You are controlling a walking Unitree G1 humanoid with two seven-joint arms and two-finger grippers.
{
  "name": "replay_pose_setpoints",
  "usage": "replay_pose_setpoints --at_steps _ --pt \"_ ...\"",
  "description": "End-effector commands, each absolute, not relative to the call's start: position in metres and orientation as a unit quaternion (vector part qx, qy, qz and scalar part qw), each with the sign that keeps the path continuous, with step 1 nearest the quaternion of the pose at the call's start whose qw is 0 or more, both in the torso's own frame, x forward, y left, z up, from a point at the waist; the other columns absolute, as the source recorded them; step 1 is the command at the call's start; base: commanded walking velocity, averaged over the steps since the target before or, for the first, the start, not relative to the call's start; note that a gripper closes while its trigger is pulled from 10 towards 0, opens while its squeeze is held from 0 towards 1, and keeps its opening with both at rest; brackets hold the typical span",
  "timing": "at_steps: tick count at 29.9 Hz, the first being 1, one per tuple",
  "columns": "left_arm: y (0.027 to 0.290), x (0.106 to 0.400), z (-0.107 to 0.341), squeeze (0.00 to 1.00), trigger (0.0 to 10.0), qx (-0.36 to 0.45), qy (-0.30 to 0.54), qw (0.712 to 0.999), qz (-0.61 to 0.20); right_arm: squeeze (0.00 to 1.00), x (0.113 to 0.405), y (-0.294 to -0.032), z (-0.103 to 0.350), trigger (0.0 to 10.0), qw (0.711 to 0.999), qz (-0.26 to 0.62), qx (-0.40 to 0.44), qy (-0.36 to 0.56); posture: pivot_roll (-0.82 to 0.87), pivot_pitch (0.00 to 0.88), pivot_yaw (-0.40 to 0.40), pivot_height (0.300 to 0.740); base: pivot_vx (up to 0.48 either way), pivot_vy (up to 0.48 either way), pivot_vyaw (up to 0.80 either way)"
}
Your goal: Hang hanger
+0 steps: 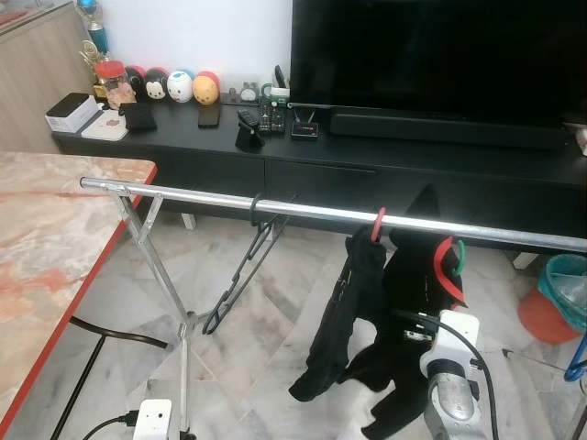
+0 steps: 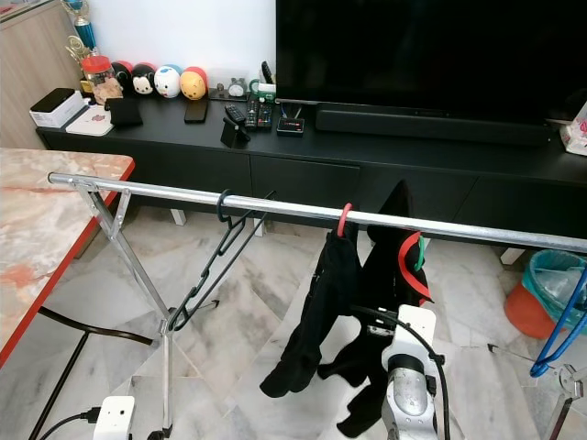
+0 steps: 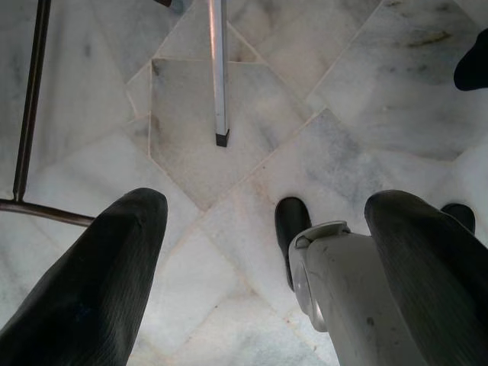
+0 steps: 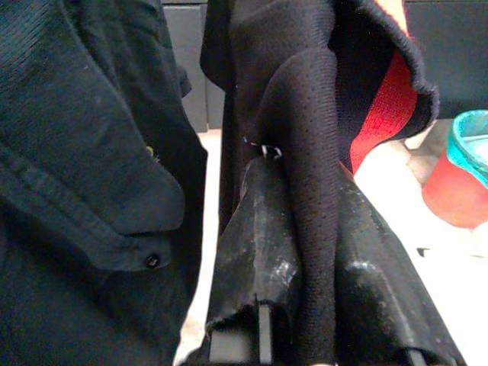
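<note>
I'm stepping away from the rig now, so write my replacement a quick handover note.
Right hand: shut on the black and red garment, held up just under the rail.
Left hand: open, idle, pointing at the marble floor.
Done: an empty black hanger and a red hanger carrying a dark garment hang on the rail.
Left: the held garment's hanger is not yet hooked; hook it, then release.

r arm [image 1: 451,385] raised fwd, its right gripper [image 4: 313,252] w/ both fingers pinched on black mesh fabric [image 4: 305,152]; left gripper [image 3: 252,267] hangs low facing floor, fingers [image 3: 99,282] spread wide apart.
</note>
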State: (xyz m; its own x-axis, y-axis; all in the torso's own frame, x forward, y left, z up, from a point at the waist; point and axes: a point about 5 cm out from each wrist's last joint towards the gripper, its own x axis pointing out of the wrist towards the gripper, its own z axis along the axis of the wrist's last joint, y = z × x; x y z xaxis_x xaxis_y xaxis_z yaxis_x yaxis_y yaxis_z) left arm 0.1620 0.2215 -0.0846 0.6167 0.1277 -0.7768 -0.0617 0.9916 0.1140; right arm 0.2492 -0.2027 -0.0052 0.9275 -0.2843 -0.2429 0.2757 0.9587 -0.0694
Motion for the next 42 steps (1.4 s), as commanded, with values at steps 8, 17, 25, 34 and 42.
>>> replay_pose_setpoints --at_steps 8,17,25,34,42 --pt "0.221 0.160 -0.086 0.00 10.0 0.037 0.437 0.897 0.053 0.00 0.257 -0.203 0.000 10.0 0.982 -0.142 -0.018 0.122 -0.05 0.000 -0.012 0.740 0.000 0.000 0.00" --pt "0.222 0.157 -0.087 0.00 10.0 0.038 0.439 0.896 0.052 0.00 0.262 -0.201 0.002 10.0 0.982 -0.141 -0.014 0.122 -0.04 0.000 -0.011 0.740 0.000 0.000 0.00" --pt "0.225 0.154 -0.087 0.00 10.0 0.037 0.439 0.896 0.057 0.00 0.267 -0.203 0.004 10.0 0.982 -0.147 -0.009 0.121 -0.04 0.000 -0.005 0.740 -0.255 0.000 0.00" --pt "0.225 0.156 -0.086 0.00 10.0 0.036 0.433 0.899 0.057 0.00 0.269 -0.203 0.004 10.0 0.981 -0.149 -0.002 0.125 -0.03 0.000 -0.002 0.740 -0.291 0.000 0.00" --pt "0.224 0.159 -0.084 0.00 10.0 0.037 0.426 0.902 0.057 0.00 0.269 -0.199 0.002 10.0 0.982 -0.142 -0.002 0.128 -0.03 0.000 -0.001 0.740 -0.326 0.000 -0.58"
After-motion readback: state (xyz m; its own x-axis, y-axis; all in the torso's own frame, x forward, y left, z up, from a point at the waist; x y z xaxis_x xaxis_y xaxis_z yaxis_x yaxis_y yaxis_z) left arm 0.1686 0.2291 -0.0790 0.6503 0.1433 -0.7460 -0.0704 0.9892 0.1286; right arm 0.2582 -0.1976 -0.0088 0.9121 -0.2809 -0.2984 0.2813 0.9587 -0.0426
